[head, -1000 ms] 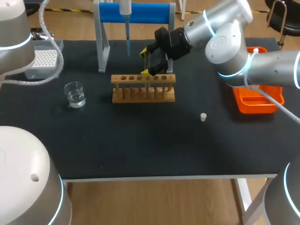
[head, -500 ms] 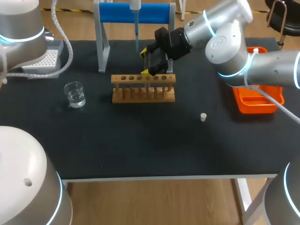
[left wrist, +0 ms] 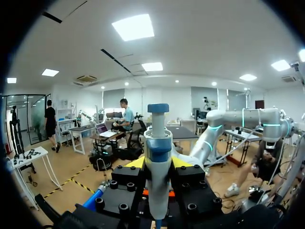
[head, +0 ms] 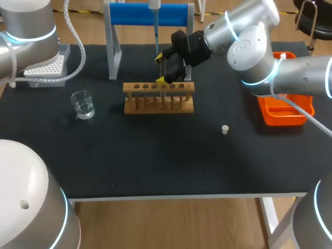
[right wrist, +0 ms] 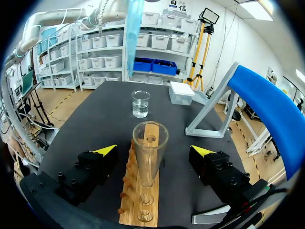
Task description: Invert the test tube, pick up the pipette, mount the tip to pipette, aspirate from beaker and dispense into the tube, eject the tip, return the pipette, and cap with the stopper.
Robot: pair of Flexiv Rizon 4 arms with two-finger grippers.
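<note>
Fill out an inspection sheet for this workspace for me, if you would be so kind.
Surface: black table, no spill visible.
Job's things: test tube upright in wooden rack; pipette held clear of table; beaker with clear liquid, tip box, stopper on table.
Clutter: orange tray, blue stand.
Grippers: left gripper shut on pipette; right gripper open around test tube.
Cables: white hose on left arm.
Surroundings: people, desks and storage shelves seen.

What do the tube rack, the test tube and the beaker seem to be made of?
Rack: probably wood with a matt finish, judging by its light brown colour and peg-like posts.
Test tube: clear glass or plastic, since the rack shows through it.
Beaker: also transparent and glossy, with bright highlights. Glass seems likely, but clear plastic is possible.
</note>
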